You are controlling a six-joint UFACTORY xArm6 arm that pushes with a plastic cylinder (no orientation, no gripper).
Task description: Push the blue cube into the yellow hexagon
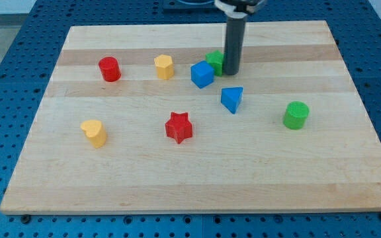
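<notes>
Landmark: blue cube (202, 75). Yellow hexagon (165, 67) sits near it toward the view's left, slightly up; clear gap between them. The tip (232, 71) stands just to the cube's right, apparently not touching, with a green block (215, 61) (shape unclear) beside it. No gripper: bare rod, nothing held. Judged step: lined up, push not begun. Next move: leftward shove, angled slightly upward.

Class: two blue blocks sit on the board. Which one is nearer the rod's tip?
The blue cube, just left of my tip. The blue triangle lies farther off, toward the view's bottom.
</notes>
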